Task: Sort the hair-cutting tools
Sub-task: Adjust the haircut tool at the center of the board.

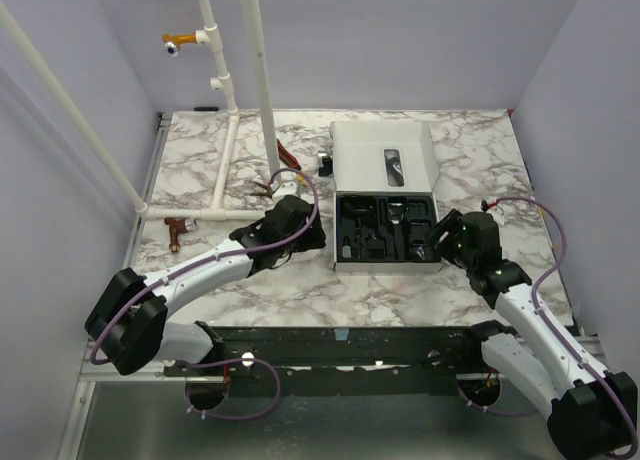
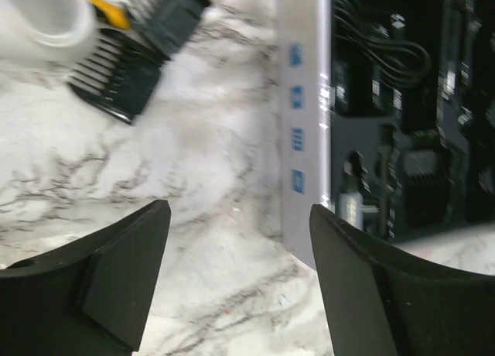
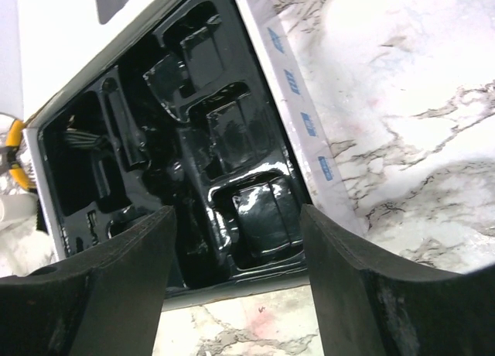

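The white box [image 1: 345,195] lies open, with a black moulded tray [image 1: 385,235] holding several black pieces. Two black comb guards [image 2: 116,81] [image 2: 166,15] lie on the marble left of the box, ahead of my left gripper. My left gripper [image 2: 240,236] [image 1: 303,232] is open and empty over bare marble, just beside the box's left wall [image 2: 305,116]. My right gripper [image 3: 236,220] [image 1: 438,236] is open and empty at the tray's right near corner, above an empty, glossy black compartment [image 3: 267,213]. Another small black piece [image 1: 325,165] stands left of the lid.
The raised white lid [image 1: 385,150] carries a slim dark shape [image 1: 393,165]. White pipes [image 1: 225,130] run along the left and back. Red-handled tools [image 1: 290,152] and a yellow handle [image 2: 112,11] lie by the pipe. A reddish-brown T-piece [image 1: 177,228] lies at the left.
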Controlling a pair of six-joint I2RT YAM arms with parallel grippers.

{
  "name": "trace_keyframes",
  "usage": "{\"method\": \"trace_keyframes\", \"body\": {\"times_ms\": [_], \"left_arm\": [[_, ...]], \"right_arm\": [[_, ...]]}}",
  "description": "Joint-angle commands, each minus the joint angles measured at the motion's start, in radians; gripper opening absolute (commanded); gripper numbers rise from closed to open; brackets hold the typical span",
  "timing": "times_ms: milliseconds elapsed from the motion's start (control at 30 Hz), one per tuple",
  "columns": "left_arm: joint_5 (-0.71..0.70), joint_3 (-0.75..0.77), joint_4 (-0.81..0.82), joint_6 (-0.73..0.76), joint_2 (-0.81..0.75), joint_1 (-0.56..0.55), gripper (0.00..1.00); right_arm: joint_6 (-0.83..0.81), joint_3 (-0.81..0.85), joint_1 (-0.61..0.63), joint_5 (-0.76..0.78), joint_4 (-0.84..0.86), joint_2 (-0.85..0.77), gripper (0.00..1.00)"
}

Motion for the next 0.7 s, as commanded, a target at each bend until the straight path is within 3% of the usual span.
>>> {"method": "trace_keyframes", "body": {"times_ms": [0, 133, 267, 667], "left_arm": [[-0.049, -0.009, -0.012, -0.032, 0.056, 0.077, 0.64], [-0.086, 0.060, -0.010, 0.011, 0.127, 0.084, 0.27], [-0.145, 0.124, -0.023, 0.032, 0.197, 0.087, 0.00], [-0.302, 0.307, -0.124, 0.072, 0.416, 0.105, 0.00]], "right_arm": [[-0.021, -0.027, -0.001, -0.077, 0.010, -0.045, 0.63], [-0.034, -0.040, 0.000, -0.109, 0.020, -0.085, 0.55], [-0.045, -0.048, -0.001, -0.128, 0.024, -0.115, 0.51], [-0.041, -0.076, 0.001, -0.155, 0.028, -0.162, 0.49]]}}
